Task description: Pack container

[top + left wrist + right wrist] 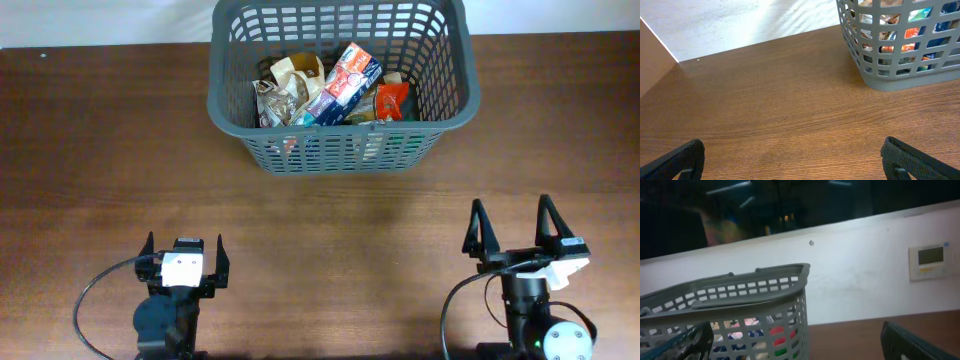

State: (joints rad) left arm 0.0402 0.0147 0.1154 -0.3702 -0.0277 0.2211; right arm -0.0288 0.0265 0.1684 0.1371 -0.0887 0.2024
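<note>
The basket (340,150) sits at the desk's far edge, packets (340,85) inside. The left gripper (185,241) and right gripper (511,212) hang above the table near the front edge, jaws spread, empty.

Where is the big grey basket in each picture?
Overhead: the basket sits at the top centre, near the table's far edge.
Left wrist: the basket is in the top right corner, cut off by the picture's edge.
Right wrist: the basket is at the lower left, seen from low down.
Shared landmark: the brown table under it, and the colourful packets inside.
</note>
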